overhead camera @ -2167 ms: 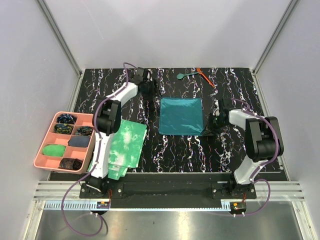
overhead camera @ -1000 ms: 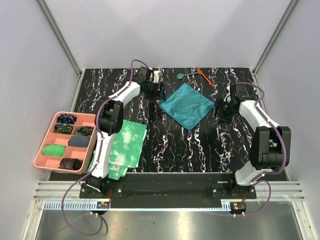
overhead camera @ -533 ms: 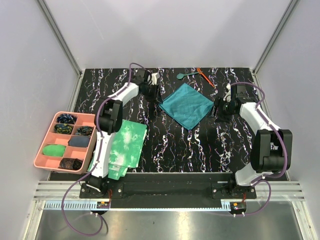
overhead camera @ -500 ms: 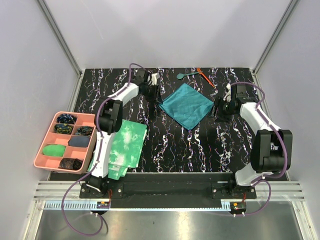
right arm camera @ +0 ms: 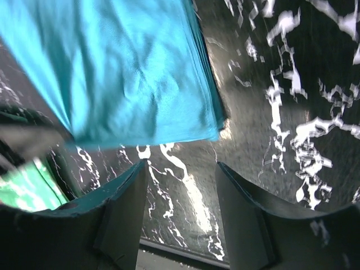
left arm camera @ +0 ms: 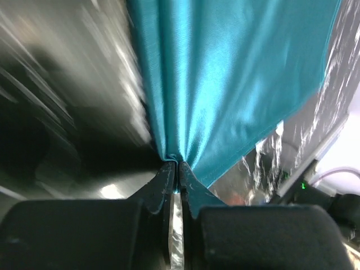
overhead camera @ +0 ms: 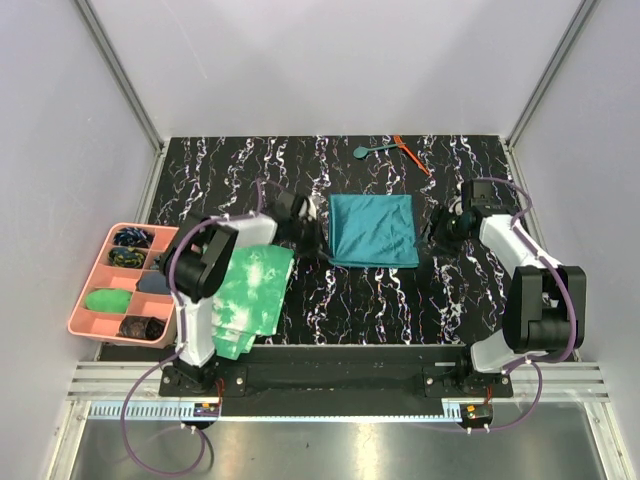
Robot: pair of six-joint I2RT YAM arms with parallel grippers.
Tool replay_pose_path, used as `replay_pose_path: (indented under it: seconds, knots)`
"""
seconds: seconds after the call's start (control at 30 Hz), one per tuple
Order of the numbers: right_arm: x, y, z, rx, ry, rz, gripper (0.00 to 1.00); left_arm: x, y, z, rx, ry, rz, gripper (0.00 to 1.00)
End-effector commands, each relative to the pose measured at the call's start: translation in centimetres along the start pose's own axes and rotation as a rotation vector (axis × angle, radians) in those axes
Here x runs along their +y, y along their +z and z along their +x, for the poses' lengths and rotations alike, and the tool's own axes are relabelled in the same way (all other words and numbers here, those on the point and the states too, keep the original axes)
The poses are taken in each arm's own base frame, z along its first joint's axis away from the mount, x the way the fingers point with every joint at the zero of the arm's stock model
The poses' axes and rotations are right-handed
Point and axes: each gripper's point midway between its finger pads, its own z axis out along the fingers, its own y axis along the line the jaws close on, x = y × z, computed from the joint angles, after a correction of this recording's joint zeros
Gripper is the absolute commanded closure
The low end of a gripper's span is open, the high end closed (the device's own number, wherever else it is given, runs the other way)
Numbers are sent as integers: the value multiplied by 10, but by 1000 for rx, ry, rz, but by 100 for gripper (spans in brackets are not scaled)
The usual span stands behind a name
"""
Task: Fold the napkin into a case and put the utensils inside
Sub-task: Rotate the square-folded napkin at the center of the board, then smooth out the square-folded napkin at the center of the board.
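The overhead view is bright, sharp and evenly lit from above, with only soft shadows on the counter (overhead camera: 380, 300). The left wrist view smears into motion streaks at its left, and the napkin (left arm camera: 225, 84) gleams. The right wrist view is mildly blurred, with glare on the counter.

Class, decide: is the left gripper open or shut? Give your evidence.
Shut: the left gripper pinches the napkin, its edge gathered between closed fingertips.

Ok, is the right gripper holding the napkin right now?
No, the right gripper stands open with only table between its fingers; the napkin lies just beyond their tips.
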Motion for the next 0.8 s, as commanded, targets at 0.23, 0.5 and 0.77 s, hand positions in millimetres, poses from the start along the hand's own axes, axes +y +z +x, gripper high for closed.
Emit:
replay_pose_path:
  seconds: [0.23,0.5,0.77]
  knots:
    - [37,-5,40,35,-50,-112,43,-69,-3,93,-87,-99,111,52]
    - [94,11,65,79,-146,-226,44,-20,-55,20,-246,-102,-95,37]
    - [123,37,94,164,-176,-276,55,-1,-43,-34,-214,-104,-113,42]
